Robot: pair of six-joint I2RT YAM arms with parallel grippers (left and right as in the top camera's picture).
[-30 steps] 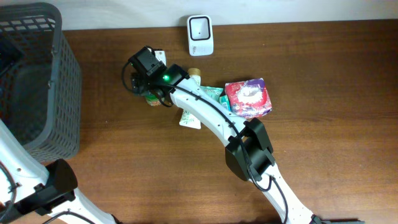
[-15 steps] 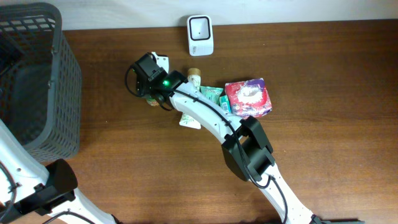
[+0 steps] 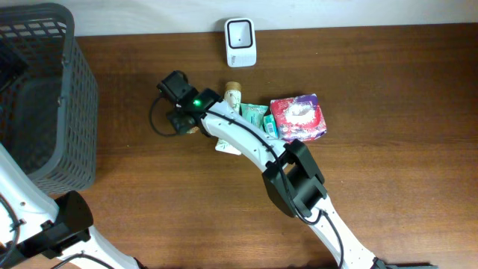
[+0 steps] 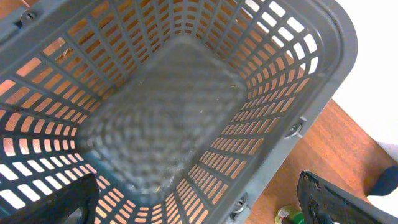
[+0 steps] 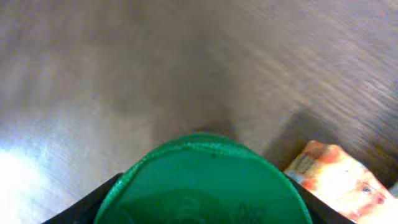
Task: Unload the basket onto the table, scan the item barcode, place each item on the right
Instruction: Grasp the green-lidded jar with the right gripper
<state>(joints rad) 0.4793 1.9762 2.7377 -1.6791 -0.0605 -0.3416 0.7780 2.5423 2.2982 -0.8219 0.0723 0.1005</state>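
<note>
While my right gripper (image 3: pixel 179 122) hangs low over the wooden table (image 5: pixel 124 62), the green-lidded container (image 5: pixel 202 183) sits directly between its fingers. The round lid faces my wrist camera nearly head-on, so the long axis appears to run away from the lens, down toward the tabletop. The body below the lid is hidden. The lid is plain glossy green, blurred at this range. Both fingers flank its rim, but I cannot tell whether they pinch it. An orange-pink packet (image 5: pixel 336 177) lies just right of that hand. My left gripper (image 4: pixel 193 205) is spread wide above the grey basket (image 4: pixel 323 37).
</note>
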